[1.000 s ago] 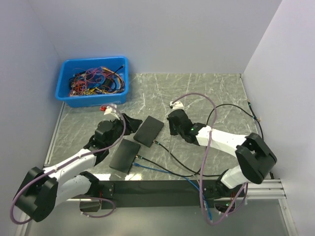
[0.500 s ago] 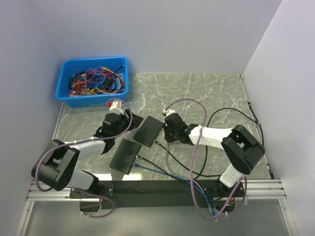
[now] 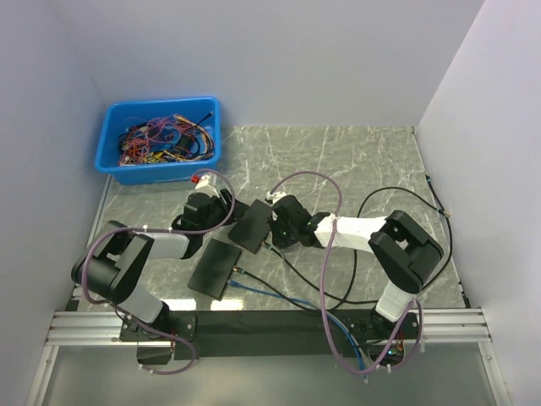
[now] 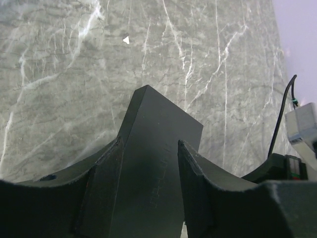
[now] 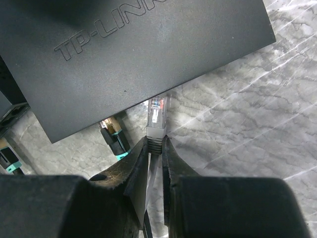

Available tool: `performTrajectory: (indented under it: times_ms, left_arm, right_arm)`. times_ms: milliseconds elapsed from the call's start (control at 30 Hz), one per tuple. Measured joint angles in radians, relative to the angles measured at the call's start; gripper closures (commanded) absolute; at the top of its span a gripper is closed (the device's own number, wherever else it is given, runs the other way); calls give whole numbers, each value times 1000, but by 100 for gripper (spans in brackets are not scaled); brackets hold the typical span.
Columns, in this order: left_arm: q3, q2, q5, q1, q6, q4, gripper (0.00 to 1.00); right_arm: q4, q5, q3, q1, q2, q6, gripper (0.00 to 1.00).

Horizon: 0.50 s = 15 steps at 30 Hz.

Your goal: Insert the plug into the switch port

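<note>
Far left corner of the worktop [image 3: 355, 161]: 1 blue bin [image 3: 114, 165] is sitting there, holding a tangle of coloured wires [image 3: 165, 135].

Left of centre: 2 black boxes are lying flat. The switch [image 3: 254, 227] is lying toward the middle of the worktop. A second black unit [image 3: 215, 266] is lying just beside it, toward the near edge.

The left gripper [image 4: 149, 144] is reaching over the switch from its left end. Its fingers [image 4: 106, 183] are standing apart above the housing.

At the switch's right-hand edge, the right gripper [image 5: 155, 141] is pinching the plug [image 5: 157, 114] by its grey boot, fingers closed tight on it. The clear tip is pointing at the port edge of the switch and is meeting that edge. Whether it is entering a port cannot be told, as the housing is overhanging the tip. Just left of it along the same edge, 1 teal-booted plug [image 5: 115, 140] is sitting against the switch.

Toward the near edge, 1 blue cable [image 3: 270, 292] is running from the second unit. Toward the right edge, 1 black cable [image 3: 397, 190] is looping across the worktop.
</note>
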Motion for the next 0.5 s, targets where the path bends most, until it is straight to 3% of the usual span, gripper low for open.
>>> performTrajectory:
  times_ms: [500]
  left_arm:
    - [46,164,95,6,52,94,50]
  right_arm:
    - [-35,-11,45,0,30,-16,100]
